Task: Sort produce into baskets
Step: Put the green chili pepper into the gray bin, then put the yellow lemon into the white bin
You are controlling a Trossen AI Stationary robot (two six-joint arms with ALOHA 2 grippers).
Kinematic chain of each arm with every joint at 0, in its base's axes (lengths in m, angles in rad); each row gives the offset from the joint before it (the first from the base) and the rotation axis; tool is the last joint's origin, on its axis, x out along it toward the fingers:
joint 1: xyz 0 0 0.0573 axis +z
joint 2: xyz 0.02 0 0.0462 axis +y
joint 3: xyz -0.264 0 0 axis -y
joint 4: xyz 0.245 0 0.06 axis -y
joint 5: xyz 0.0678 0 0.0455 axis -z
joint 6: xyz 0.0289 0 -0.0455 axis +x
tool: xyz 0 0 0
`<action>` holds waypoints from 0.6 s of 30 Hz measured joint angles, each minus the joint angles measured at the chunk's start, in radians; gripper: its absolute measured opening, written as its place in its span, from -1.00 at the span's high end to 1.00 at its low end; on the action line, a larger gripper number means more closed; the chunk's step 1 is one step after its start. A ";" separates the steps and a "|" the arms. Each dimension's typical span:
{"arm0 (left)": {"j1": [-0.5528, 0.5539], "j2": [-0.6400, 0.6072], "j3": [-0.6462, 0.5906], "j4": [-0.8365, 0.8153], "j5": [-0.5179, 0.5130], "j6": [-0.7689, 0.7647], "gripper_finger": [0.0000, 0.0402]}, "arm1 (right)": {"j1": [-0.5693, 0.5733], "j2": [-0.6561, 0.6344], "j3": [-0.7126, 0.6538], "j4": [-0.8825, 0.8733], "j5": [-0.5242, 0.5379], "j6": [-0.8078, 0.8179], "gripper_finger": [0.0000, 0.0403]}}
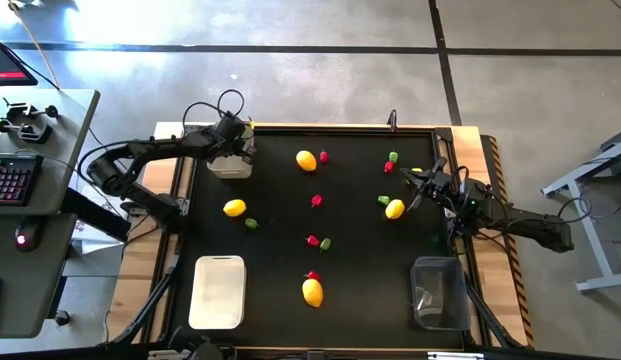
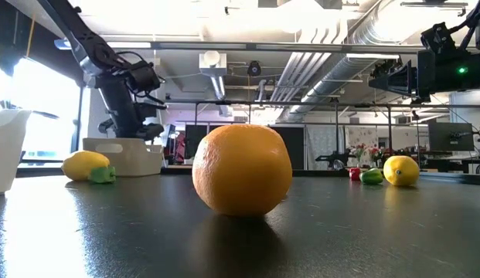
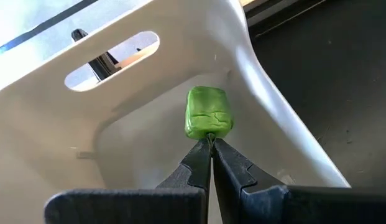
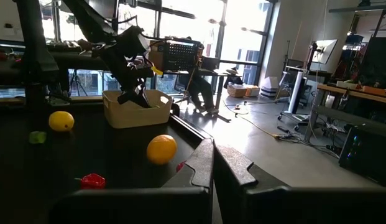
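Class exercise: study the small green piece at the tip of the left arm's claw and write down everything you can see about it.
The green piece is small, blocky and round-edged, bright green with a creased, slightly glossy, plastic-looking surface, like a toy vegetable. The left claw pinches its near end, fingertips closed together on it. It hangs inside the beige-white tub, above the floor and near a rounded corner, below the oval handle slot; whether it touches the tub cannot be told. In the high view this tub sits at the mat's far left corner.

Keyboard (image 1: 12, 178), perhaps a mouse (image 1: 23, 238)
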 joint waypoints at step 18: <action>-0.030 -0.029 0.000 0.003 0.001 0.046 0.46 | 0.000 0.000 0.000 0.000 0.000 0.000 1.00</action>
